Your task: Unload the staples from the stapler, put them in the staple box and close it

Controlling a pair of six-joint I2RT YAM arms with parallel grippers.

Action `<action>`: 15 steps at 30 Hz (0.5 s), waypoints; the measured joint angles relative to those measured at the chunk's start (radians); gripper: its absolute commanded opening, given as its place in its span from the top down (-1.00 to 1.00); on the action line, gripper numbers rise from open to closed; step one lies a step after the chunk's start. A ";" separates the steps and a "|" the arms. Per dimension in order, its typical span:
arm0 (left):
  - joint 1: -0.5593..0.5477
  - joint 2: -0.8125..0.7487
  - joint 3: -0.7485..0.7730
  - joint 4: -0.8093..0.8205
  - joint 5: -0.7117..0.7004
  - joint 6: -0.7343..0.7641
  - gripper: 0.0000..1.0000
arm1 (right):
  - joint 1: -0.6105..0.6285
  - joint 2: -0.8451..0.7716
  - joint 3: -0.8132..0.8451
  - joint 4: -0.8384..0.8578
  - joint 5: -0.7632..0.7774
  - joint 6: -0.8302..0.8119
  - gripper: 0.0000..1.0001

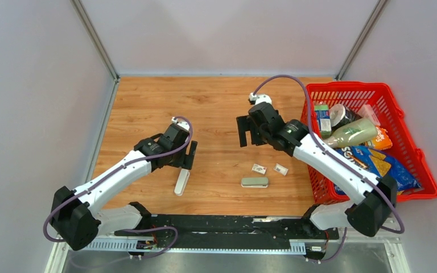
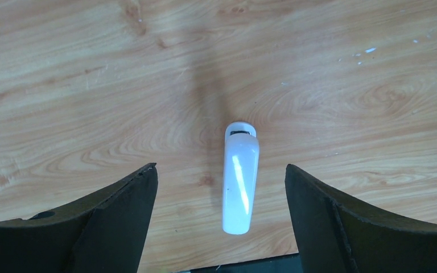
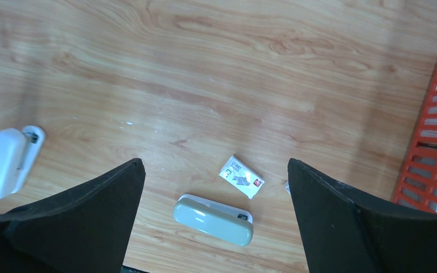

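the white stapler (image 1: 181, 182) lies flat on the wooden table (image 1: 216, 102), closed, with its long axis pointing away from you. your left gripper (image 1: 181, 161) hangs over it with its jaws wide apart and touching nothing. no staples show anywhere, so they are probably inside it, in the magazine. expect a light, hard plastic shell that is smooth and glossy, so it may skid or pivot if you pinch it off-centre. take it across the narrow width near the middle of the body. the staples themselves would be tiny and brittle as a strip, and easy to scatter.

your right gripper (image 1: 249, 135) is also spread open, up over the middle of the table. a green stapler (image 1: 254, 182) lies closed below it, and two small white boxes (image 1: 259, 169) sit just beside that one, both shut as far as you can tell.

the red basket (image 1: 350, 85) on the right holds a lying bottle (image 1: 353, 133), a blue snack bag (image 1: 375, 162) and other groceries.
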 measured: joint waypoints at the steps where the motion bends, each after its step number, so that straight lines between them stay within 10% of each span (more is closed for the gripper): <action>1: 0.000 0.000 -0.010 0.000 -0.002 -0.004 -0.79 | 0.002 -0.026 -0.004 0.012 -0.007 0.000 -1.00; 15: -0.012 0.030 -0.135 0.048 0.082 -0.010 -0.82 | 0.003 -0.138 -0.137 0.193 -0.144 -0.043 -1.00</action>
